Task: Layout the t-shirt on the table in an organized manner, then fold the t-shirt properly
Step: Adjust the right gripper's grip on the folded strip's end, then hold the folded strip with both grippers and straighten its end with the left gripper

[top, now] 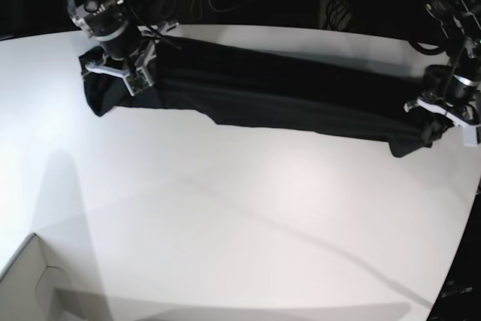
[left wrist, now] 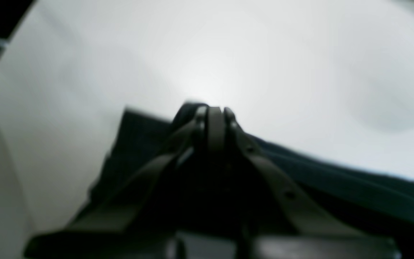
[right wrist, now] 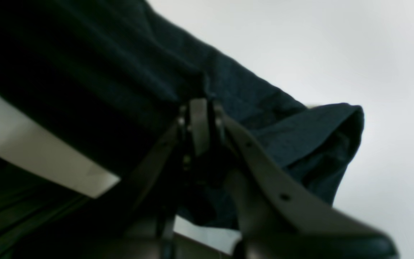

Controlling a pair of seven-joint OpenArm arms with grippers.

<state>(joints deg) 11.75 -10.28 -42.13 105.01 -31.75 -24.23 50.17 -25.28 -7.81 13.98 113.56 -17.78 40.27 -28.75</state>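
The left gripper [left wrist: 214, 111] has its jaws pressed together on an edge of the t-shirt [left wrist: 336, 180]; in its wrist view the black cloth runs from beneath the fingers off toward the lower right, with bare white table [left wrist: 264, 54] beyond. In the base view this gripper [top: 440, 122] sits at the table's right edge, holding the garment's right end, which droops into a small fold just below it. The right gripper [right wrist: 199, 108] is likewise clamped on the cloth; its wrist view shows dark fabric [right wrist: 120, 72] bunched above and around the fingertips, with an open cuff-like end hanging to the right. In the base view the right gripper [top: 124, 73] is near the table's far left corner, gripping the garment's left end, where a lobe of fabric hangs down beside it. Between the two grippers the t-shirt [top: 285, 95] is stretched into a long dark band along the table's [top: 225, 208] far edge, slanting slightly toward the right edge. A white box corner [top: 30, 283] shows at the near left corner, well apart from the cloth.
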